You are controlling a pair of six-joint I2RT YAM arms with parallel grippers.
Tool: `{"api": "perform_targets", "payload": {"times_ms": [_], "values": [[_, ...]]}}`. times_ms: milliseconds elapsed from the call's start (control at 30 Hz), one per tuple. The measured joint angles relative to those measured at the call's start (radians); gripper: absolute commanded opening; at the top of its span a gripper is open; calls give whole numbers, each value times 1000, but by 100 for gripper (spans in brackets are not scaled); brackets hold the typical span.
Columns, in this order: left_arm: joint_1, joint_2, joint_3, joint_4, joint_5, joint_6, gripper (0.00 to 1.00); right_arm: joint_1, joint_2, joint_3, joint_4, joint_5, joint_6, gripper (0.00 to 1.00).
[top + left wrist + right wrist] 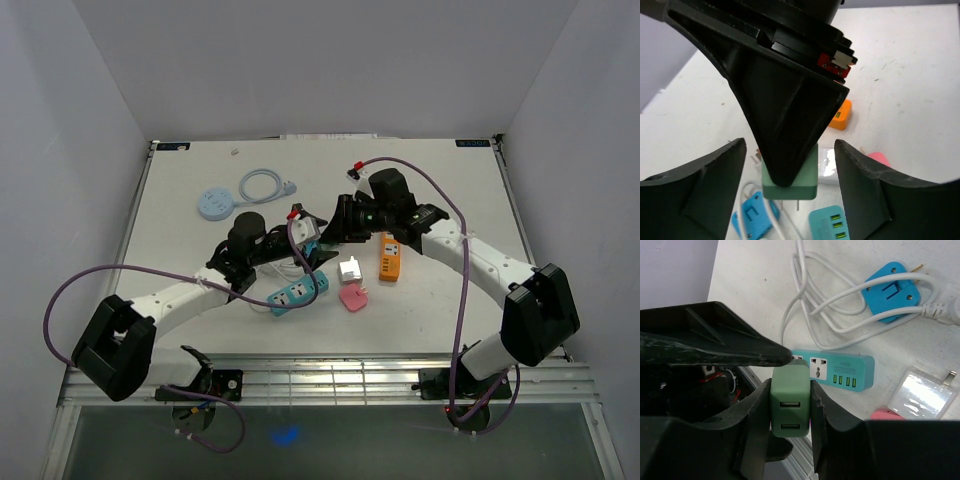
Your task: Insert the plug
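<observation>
The plug (790, 400) is a green block with two USB ports, and my right gripper (790, 386) is shut on its two sides. It hangs above the table, well clear of the teal power strip (840, 371). In the left wrist view the plug (805, 181) shows its prongs pointing down, partly hidden by a black right finger. My left gripper (790, 146) is open, with its fingers (705, 190) standing apart on either side of the plug. In the top view both grippers (300, 245) (327, 228) meet above the power strip (295, 293).
A blue plug (890, 290) with coiled white cable lies beside the strip. A white charger (350, 270), a pink one (353, 298) and an orange power strip (390, 257) lie to the right. A round blue hub (214, 203) with its cable sits at the back left.
</observation>
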Motion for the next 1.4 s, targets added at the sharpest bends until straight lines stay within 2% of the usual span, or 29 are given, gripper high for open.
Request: {"api": "perform_targets", "payload": {"times_ms": [33, 67, 100, 300, 467, 533, 600, 767, 867, 1033, 1200, 1400], "values": [[0, -6, -7, 3, -5, -12, 88, 0, 8, 4, -5, 5, -2, 8], [0, -16, -18, 10, -16, -16, 97, -3, 19, 8, -5, 11, -5, 8], [1, -27, -24, 13, -24, -17, 98, -6, 32, 13, -9, 15, -8, 8], [0, -111, -48, 17, -103, -74, 98, -53, 101, 58, -30, 36, -33, 8], [19, -211, -51, 13, -219, -191, 98, -90, 149, 154, -55, 63, -77, 8], [51, -242, -47, 3, -301, -274, 98, -94, 166, 197, -63, 81, -100, 8], [129, -237, -4, -65, -333, -380, 98, -95, 179, 230, -72, 88, -118, 8], [435, -53, 248, -259, -335, -643, 98, -98, 195, 273, -82, 92, -150, 8], [562, 62, 358, -356, -370, -750, 98, -98, 197, 290, -92, 92, -159, 8], [644, 279, 552, -496, -429, -835, 98, -100, 204, 322, -101, 79, -177, 8], [699, 524, 804, -649, -508, -856, 98, -101, 219, 322, -101, 59, -177, 8], [744, 719, 934, -715, -588, -861, 98, -101, 222, 307, -98, 58, -181, 8]]}}
